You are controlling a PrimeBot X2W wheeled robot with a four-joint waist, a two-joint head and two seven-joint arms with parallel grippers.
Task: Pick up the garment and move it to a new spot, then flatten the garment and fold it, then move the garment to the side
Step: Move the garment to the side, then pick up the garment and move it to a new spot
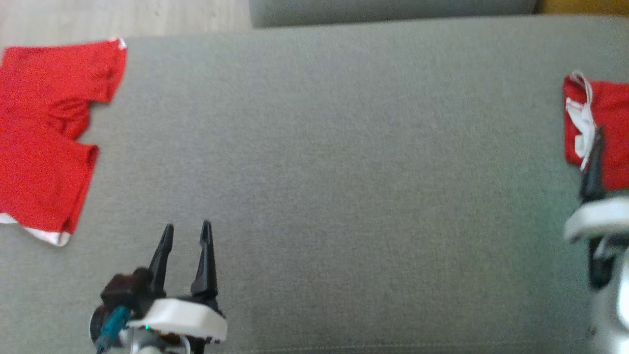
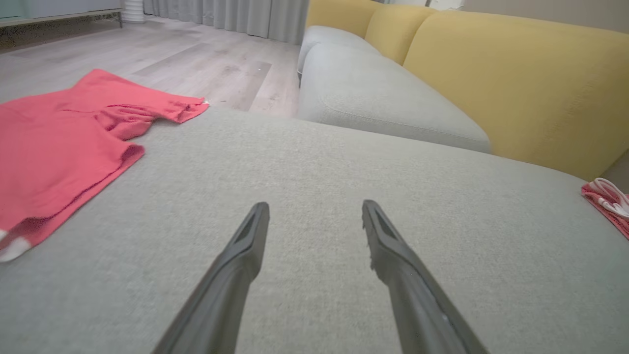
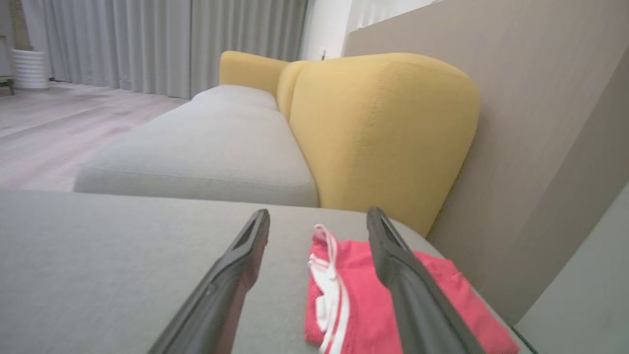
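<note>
A folded red garment (image 1: pixel 612 128) with white trim lies at the far right of the grey cushion (image 1: pixel 344 147), lying free. My right gripper (image 3: pixel 318 212) stands open well above the cushion, the fingers not touching the garment (image 3: pixel 363 300); in the head view one dark finger (image 1: pixel 592 162) crosses the cloth. My left gripper (image 1: pixel 187 225) is open and empty over bare cushion at the lower left, with its fingers (image 2: pixel 245 246) apart. The folded garment's corner (image 2: pixel 607 199) also shows at the left wrist view's right edge.
A second red garment (image 1: pixel 44 142) lies spread flat at the cushion's left end (image 2: pixel 54 157). A yellow backrest (image 3: pixel 383 132) and a beige wall panel (image 3: pixel 540 147) rise behind the folded piece. Another grey seat (image 2: pixel 373 98) and wood floor (image 1: pixel 123 19) lie beyond.
</note>
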